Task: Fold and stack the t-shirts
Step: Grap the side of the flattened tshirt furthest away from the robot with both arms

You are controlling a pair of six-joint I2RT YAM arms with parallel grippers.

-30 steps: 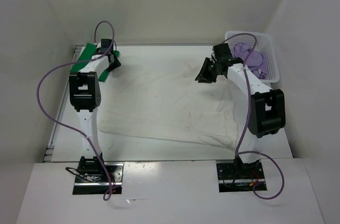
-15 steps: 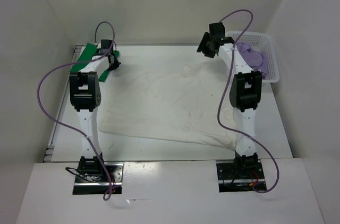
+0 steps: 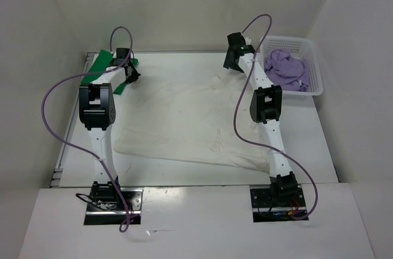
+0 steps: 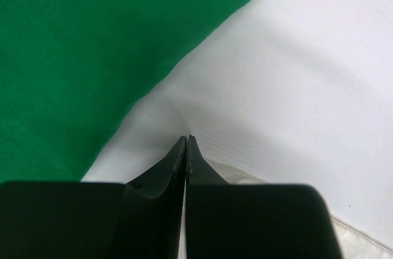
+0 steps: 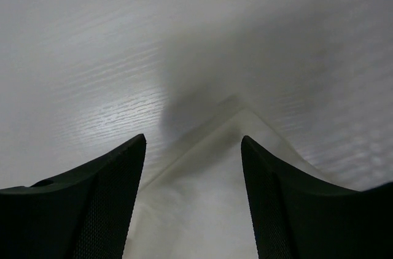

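Left gripper pinching white shirt at far-left corner of table; right gripper hanging agape over shirt's far-right corner, likely preparing paired fold.

High rear overview, close wrist views

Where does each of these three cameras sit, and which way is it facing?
Top external: fixed above and behind the arms, looking down; both whole arms show, over white shirt, green shirt, and purple shirt in the basket.
Left wrist: on that arm, looking down past the left gripper, shut on the white shirt beside the green shirt.
Right wrist: on that arm, looking down through the open right gripper at a white shirt corner.
Shared: all three see the white shirt.
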